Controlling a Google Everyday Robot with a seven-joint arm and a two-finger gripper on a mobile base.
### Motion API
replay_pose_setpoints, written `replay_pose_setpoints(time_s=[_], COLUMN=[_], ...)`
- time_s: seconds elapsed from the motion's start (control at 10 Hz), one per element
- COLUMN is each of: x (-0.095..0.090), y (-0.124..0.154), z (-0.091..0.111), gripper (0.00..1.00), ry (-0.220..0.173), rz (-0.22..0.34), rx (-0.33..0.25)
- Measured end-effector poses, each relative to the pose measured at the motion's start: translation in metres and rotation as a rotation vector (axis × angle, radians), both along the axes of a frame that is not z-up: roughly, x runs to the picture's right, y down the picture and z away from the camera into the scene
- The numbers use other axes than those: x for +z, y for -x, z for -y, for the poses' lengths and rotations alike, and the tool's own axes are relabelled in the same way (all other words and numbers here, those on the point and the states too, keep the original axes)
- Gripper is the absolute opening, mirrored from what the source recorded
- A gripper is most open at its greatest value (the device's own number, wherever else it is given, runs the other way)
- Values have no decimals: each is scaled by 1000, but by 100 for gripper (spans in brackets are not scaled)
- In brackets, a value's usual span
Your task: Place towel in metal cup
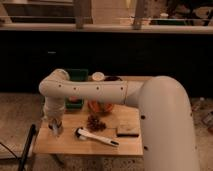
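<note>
At the desk's [125, 146] front-left corner the gripper [55, 129] is held low; its state cannot be told. The towel should be located and approached slowly, since neither towel nor metal cup can be made out.

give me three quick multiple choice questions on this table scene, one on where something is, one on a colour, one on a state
1. Where is the gripper?
A. over the table's front left corner
B. over the back right corner
C. above the floor, right of the table

2. What colour is the bin at the back of the table?
A. red
B. green
C. yellow

3. How does the white-handled tool sit?
A. standing upright
B. held in the gripper
C. lying flat on the table

Answers:
1. A, the arm bends down at the left and the gripper hangs by the front left corner.
2. B, the bin behind the arm is plainly green.
3. C, it lies flat near the front edge, apart from the gripper, in front of the pine cone.
</note>
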State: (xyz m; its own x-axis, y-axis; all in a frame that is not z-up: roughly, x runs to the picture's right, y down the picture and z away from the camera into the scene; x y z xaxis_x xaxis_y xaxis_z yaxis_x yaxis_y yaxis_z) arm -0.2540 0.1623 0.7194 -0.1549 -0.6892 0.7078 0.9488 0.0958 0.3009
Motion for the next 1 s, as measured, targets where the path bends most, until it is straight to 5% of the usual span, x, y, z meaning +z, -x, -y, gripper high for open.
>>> replay_pose_setpoints(time_s=[0.3,1.0], x=[8,38], y=[14,19], z=[6,7], gripper=[78,80], ry=[2,34], rz=[15,16], rx=[-6,14])
